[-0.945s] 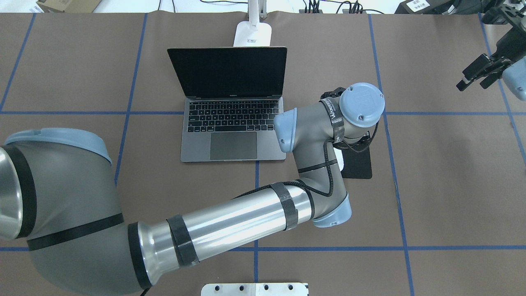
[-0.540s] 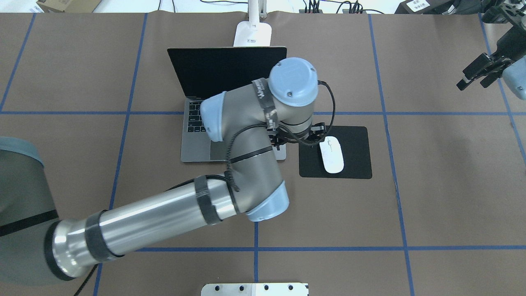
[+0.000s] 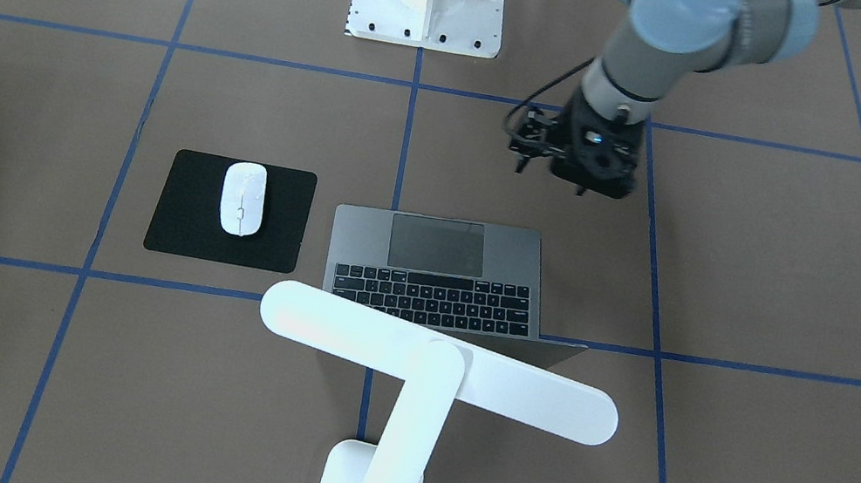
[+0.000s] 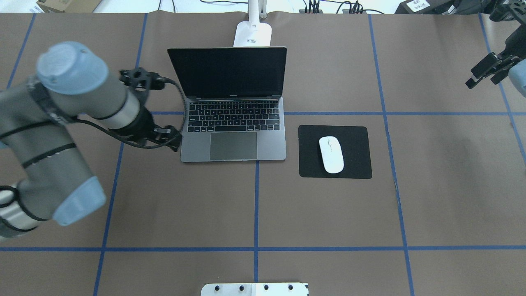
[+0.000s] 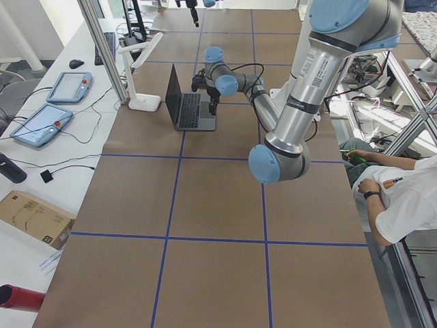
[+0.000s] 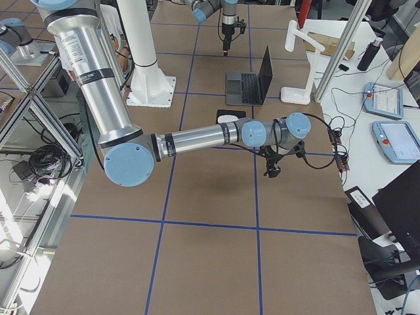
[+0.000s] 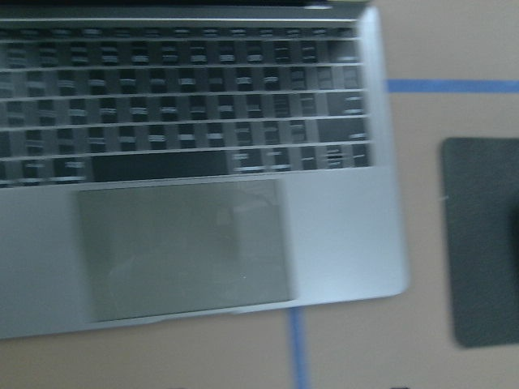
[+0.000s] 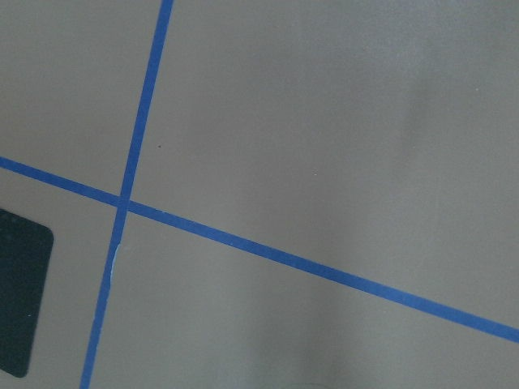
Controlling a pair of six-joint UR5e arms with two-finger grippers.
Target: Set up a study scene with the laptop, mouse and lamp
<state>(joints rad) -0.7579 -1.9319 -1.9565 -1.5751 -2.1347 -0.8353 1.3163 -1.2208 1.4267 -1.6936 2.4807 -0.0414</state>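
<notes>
Surface: brown surface (image 4: 328, 213) with a blue tape grid.
Laptop: slim grey metal laptop (image 4: 234, 142), open at mid-surface.
Lamp: all-white desk lamp (image 3: 444, 368) behind the screen.
Pad: black square mouse pad (image 4: 355, 164) beside the laptop.
Mouse: small white oval mouse (image 4: 331, 154) on the pad.
Left fingers (image 3: 584, 176): by the laptop's left edge; grip unclear.
Right fingers (image 4: 476, 77): released, empty, well apart.

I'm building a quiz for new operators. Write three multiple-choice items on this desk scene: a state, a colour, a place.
1. The laptop is: A shut; B open; C upside down.
2. The lamp is: A black; B grey; C white.
3. The mouse lies: A on the black pad; B on the laptop; C on the lamp's base.
Answers: B, its lid stands up behind the keyboard; C, it is white all over; A, the pad shows all round the mouse.
</notes>
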